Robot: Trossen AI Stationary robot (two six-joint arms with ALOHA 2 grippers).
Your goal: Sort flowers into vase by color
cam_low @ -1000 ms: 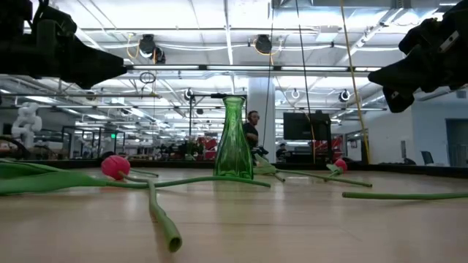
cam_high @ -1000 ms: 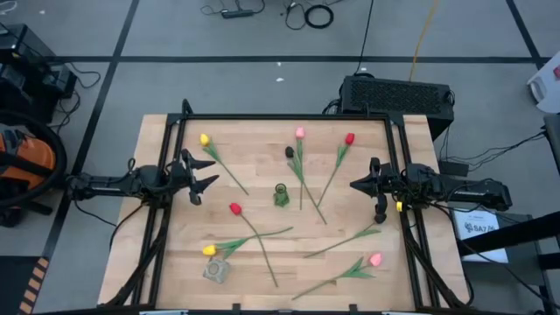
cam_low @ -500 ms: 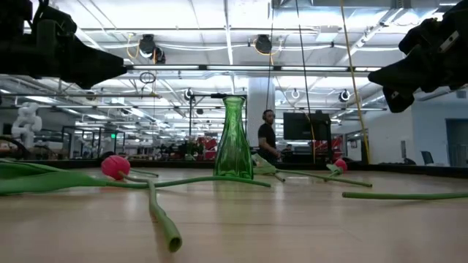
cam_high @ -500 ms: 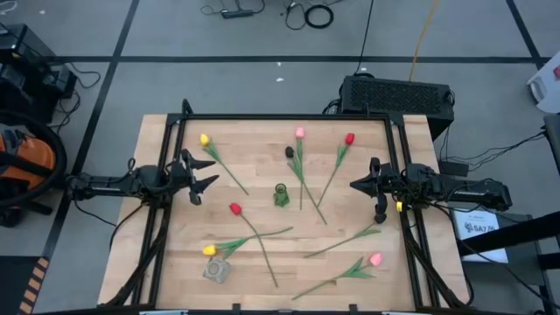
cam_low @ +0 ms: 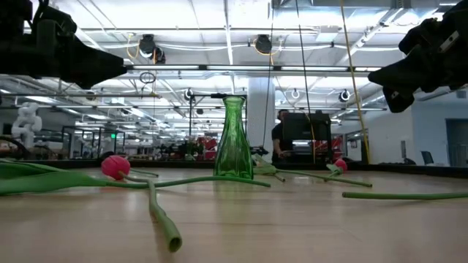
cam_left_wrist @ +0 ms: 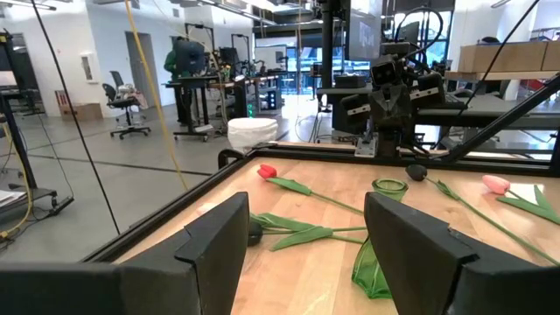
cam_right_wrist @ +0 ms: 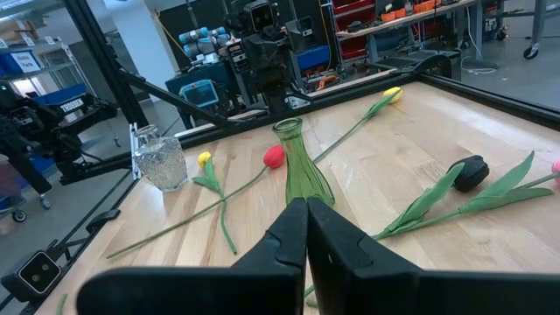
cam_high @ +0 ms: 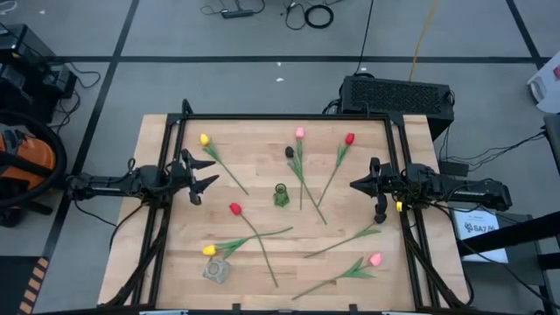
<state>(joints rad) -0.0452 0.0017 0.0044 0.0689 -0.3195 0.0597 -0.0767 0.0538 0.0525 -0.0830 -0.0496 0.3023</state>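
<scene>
The left gripper [cam_high: 203, 176], jaws apart and empty, hovers at the table's [cam_high: 262, 271] nine o'clock edge. The right gripper [cam_high: 357, 185], jaws pressed together on nothing, hovers at three o'clock. Between them stands the green vase [cam_high: 281, 195], empty. The flowers [cam_high: 254, 234] lie scattered around it; a clear vase [cam_high: 216, 270] sits toward seven o'clock.

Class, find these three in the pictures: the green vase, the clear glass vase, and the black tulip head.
green vase [cam_low: 233, 139], low view, on its body.
clear glass vase [cam_right_wrist: 163, 162], right wrist view, on its side wall.
black tulip head [cam_right_wrist: 473, 171], right wrist view, on the head.
</scene>
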